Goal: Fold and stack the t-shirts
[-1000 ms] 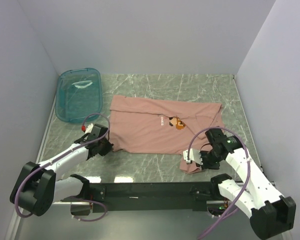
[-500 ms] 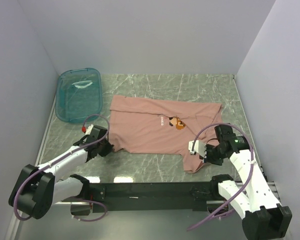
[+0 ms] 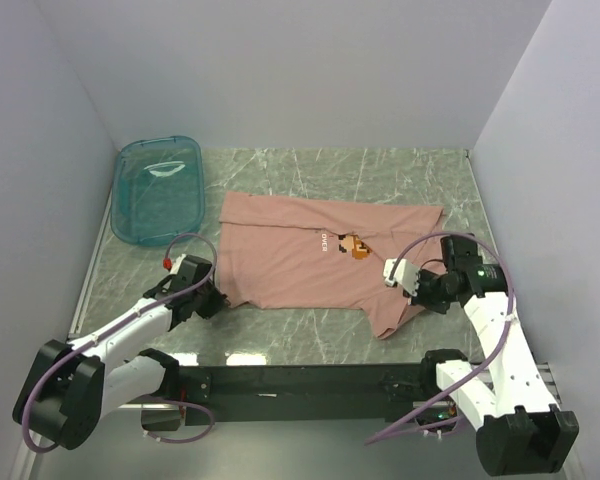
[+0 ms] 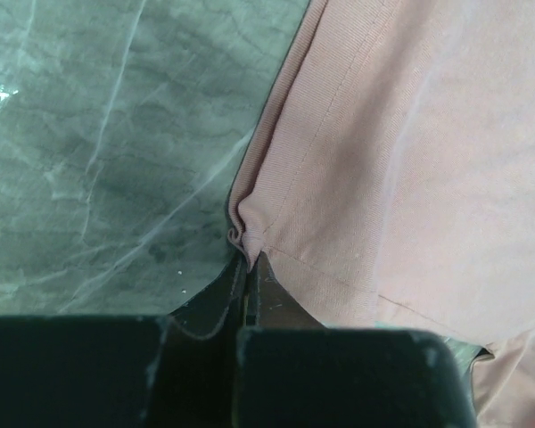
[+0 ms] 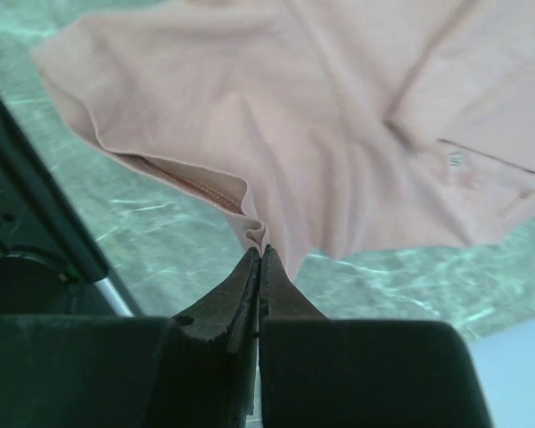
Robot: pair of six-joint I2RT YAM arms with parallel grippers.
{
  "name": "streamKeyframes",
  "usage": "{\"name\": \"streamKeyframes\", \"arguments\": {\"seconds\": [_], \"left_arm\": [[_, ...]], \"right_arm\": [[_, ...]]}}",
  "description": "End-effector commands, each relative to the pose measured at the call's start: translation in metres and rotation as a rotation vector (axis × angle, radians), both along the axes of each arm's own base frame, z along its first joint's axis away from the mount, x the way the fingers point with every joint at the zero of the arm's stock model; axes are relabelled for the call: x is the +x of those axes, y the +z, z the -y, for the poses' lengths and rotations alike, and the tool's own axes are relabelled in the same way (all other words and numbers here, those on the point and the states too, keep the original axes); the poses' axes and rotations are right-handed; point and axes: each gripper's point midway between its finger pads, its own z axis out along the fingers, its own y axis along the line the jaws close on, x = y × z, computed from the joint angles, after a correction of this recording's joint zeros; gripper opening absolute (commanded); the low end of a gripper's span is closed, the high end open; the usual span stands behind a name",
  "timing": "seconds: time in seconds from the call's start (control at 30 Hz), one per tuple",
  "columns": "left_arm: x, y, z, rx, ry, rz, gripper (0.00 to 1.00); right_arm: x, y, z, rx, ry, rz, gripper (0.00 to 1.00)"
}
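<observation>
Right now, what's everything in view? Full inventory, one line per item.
t-shirt: 1, dusty pink with a small brown-orange print and white lettering, partly folded mid-table
tub: 1, teal see-through, far left corner of the table, nothing in it
table: 1, grey-green marbled, under everything
walls: 3, pale white, on the left, back and right
base rail: 1, black, near edge
cables: 2, purple, one looped over each arm
left gripper: 1, black, shut on the t-shirt's near left edge
right gripper: 1, black, shut on the t-shirt's near right edge
</observation>
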Motion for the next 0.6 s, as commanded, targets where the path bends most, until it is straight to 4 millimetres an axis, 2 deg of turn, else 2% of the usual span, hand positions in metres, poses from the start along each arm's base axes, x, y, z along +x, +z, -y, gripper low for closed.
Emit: {"name": "streamKeyframes", "arguments": {"seconds": [0.0,0.17,0.2,0.33,0.57], "left_arm": [[-0.027,-0.017,-0.010,0.038,0.003,-0.107,0.00],[-0.026,-0.013,-0.011,0.046,0.004,-0.118,0.00],[-0.026,-0.014,-0.014,0.063,0.010,-0.128,0.00],[-0.013,-0.001,-0.018,0.109,0.032,-0.109,0.00],[0.007,0.017,-0.020,0.148,0.054,-0.081,0.00]], "right_arm": [[0.028,0.026,-0.002,0.038,-0.039,0.101,0.00],[0.052,0.045,-0.006,0.079,-0.084,0.144,0.00],[0.057,0.046,0.002,0.083,-0.127,0.141,0.00],[0.078,0.063,0.006,0.108,-0.171,0.182,0.00],[0.111,0.077,0.025,0.118,-0.265,0.227,0.00]]}}
